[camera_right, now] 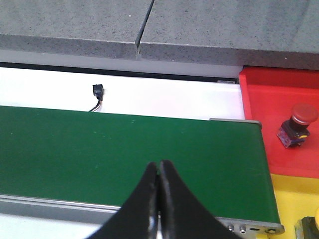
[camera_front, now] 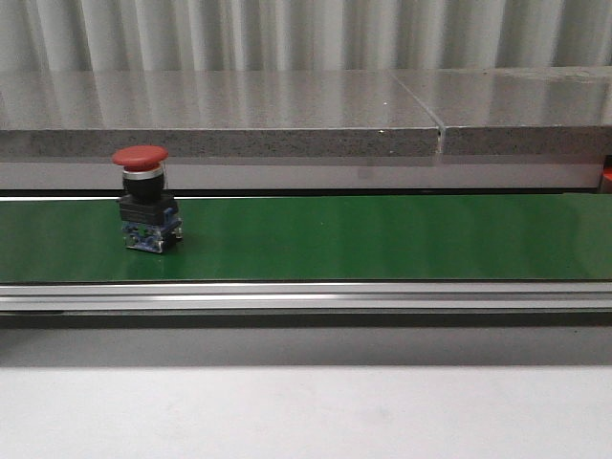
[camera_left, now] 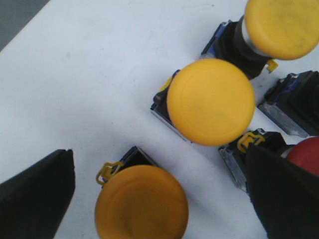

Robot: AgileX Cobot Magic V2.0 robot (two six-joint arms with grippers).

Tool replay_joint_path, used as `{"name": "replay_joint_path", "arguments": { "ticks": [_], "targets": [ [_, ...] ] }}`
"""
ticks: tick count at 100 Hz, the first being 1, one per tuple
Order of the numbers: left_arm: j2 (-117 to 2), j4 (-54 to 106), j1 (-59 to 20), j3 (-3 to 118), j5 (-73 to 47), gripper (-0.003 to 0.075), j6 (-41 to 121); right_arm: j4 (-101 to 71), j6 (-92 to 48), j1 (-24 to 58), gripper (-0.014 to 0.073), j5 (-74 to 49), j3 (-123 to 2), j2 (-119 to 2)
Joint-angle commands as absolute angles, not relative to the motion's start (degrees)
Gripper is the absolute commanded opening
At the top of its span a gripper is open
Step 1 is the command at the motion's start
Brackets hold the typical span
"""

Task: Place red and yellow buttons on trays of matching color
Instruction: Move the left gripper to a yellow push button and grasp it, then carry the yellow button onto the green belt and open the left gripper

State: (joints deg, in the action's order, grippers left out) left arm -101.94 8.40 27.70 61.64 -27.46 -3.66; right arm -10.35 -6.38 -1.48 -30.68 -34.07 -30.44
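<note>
- Two grippers are ours: the left gripper (camera_left: 154,199) is spread wide over a white surface (camera_left: 99,74), grasping nothing; the right gripper (camera_right: 159,199) is clenched empty above the green belt (camera_right: 124,149).
- We count three yellow buttons (camera_left: 211,102) below the left gripper, plus one red cap (camera_left: 306,154) half hidden by a finger.
- Only our right wrist view shows the red tray (camera_right: 279,94), holding one red button (camera_right: 299,124), and a cut-off yellow tray (camera_right: 294,199).
- Only our front view shows another red button (camera_front: 143,196) upright on the belt's left part.

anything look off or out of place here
Mostly no. The red button stands upright on the green belt, and another red button sits in the red tray. One oddity: in the left wrist view a red cap sits among yellow buttons on a white surface.
</note>
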Motion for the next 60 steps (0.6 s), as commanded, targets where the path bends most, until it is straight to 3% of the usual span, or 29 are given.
{"name": "replay_joint_path", "arguments": {
  "ticks": [1, 38, 60],
  "targets": [
    [-99.7, 9.2, 27.8, 63.3, -26.2, 0.0575, -4.0, -10.6, -6.8, -1.5, -0.0068, -26.9, -35.5, -30.4],
    [-99.6, 9.2, 27.8, 63.3, -27.2, 0.0149, -4.0, -10.6, -6.8, -1.5, -0.0068, -26.9, -35.5, -30.4],
    [-98.5, 9.4, 27.8, 63.3, -29.2, 0.0046, -4.0, -10.6, -6.8, -1.5, -0.0068, -26.9, -35.5, -30.4]
  ]
}}
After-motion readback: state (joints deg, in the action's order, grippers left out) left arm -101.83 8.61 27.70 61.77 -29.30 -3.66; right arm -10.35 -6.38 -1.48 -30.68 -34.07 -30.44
